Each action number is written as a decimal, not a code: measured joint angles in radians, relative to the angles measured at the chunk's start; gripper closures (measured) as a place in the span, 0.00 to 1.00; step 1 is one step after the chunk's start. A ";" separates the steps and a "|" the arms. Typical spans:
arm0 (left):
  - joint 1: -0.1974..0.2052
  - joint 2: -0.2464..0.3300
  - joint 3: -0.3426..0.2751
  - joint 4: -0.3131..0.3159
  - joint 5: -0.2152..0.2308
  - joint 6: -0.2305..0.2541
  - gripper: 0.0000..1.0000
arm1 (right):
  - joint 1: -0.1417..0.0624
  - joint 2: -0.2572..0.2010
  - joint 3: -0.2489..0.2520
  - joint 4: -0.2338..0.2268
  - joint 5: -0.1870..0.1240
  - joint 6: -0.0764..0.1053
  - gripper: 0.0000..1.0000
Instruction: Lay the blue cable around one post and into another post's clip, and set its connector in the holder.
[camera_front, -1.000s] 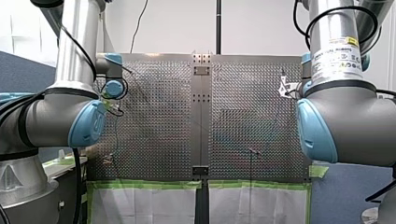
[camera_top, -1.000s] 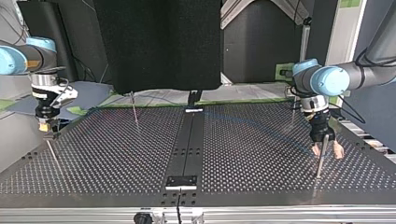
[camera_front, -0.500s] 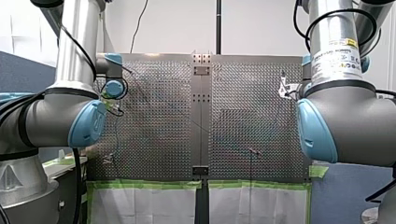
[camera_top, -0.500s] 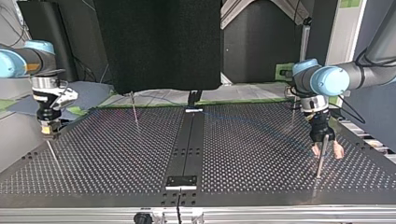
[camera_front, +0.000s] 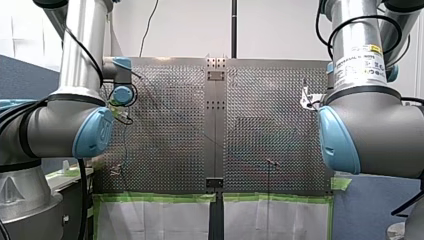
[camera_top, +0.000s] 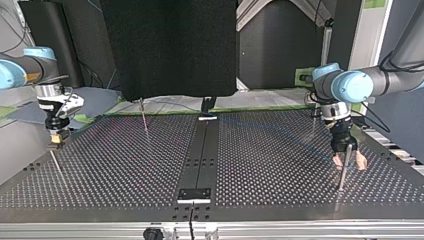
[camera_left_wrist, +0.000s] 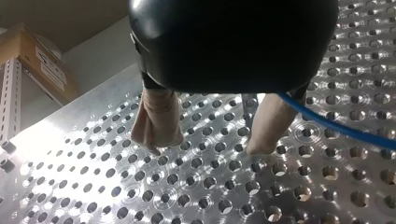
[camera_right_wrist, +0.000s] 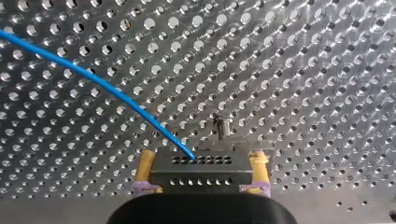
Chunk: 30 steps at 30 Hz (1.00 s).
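Blue cable (camera_right_wrist: 116, 95) plugged at one end into the grey connector (camera_right_wrist: 201, 170), arcing away from it over the perforated table (camera_right_wrist: 303, 70). Right gripper (camera_right_wrist: 202, 156) clamped on that connector, yellow pads (camera_right_wrist: 144, 163) pressed against its two sides. Left gripper (camera_left_wrist: 208, 147) well apart from the connector, across the table; beige fingers (camera_left_wrist: 159, 116) spread wide, gripping nothing, cable passing just beside one finger.

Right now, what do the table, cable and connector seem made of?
Table: bare metal, probably aluminium; bright circular machining marks around holes. Cable: smooth blue plastic-looking jacket, slight sheen. Connector: dull grey block, metal or plastic, unclear.
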 joint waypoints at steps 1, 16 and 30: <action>0.000 0.000 0.000 0.000 0.000 0.000 0.00 | -0.002 0.001 -0.004 0.001 -0.003 0.000 1.00; -0.002 0.000 0.000 0.000 -0.002 0.005 0.00 | -0.025 0.011 -0.025 -0.006 -0.031 0.017 1.00; -0.006 0.000 0.000 0.000 -0.004 0.009 0.00 | -0.025 0.021 -0.053 0.030 -0.064 0.014 1.00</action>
